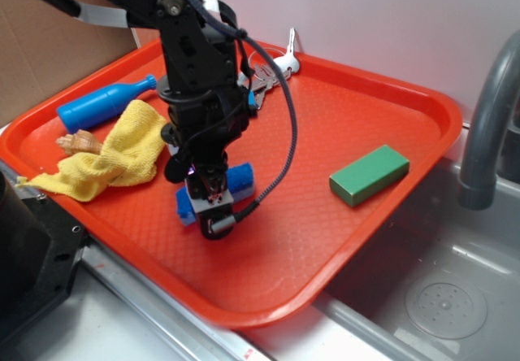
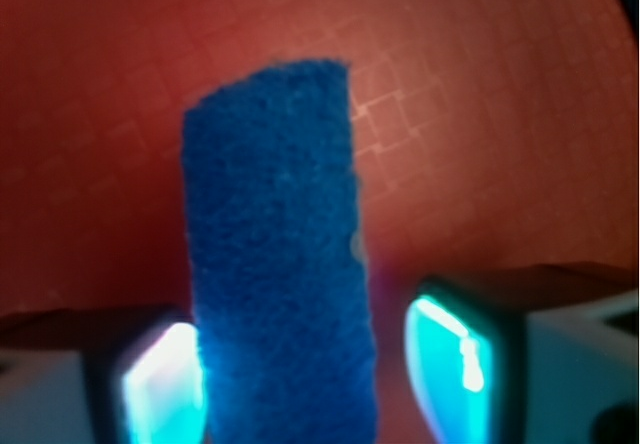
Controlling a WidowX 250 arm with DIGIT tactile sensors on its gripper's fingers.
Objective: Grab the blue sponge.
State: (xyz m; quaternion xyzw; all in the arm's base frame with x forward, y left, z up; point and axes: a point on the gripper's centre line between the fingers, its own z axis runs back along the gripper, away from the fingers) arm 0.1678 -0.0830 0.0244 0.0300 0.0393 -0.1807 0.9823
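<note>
The blue sponge (image 1: 241,180) lies on the orange tray (image 1: 325,239), left of the middle, and my gripper (image 1: 207,192) covers most of it from above. In the wrist view the sponge (image 2: 275,244) runs lengthwise between my gripper's (image 2: 305,364) two glowing pads. The left pad (image 2: 160,384) is against the sponge's side. The right pad (image 2: 445,349) stands apart from it, with a strip of tray showing in between. The jaws are open around the sponge, low over the tray.
A green block (image 1: 370,174) lies to the right on the tray. A yellow cloth (image 1: 114,154), a shell (image 1: 79,142) and a blue bottle (image 1: 101,105) lie at the left. Keys (image 1: 272,70) lie at the back. A faucet (image 1: 487,125) and sink (image 1: 439,296) are at the right.
</note>
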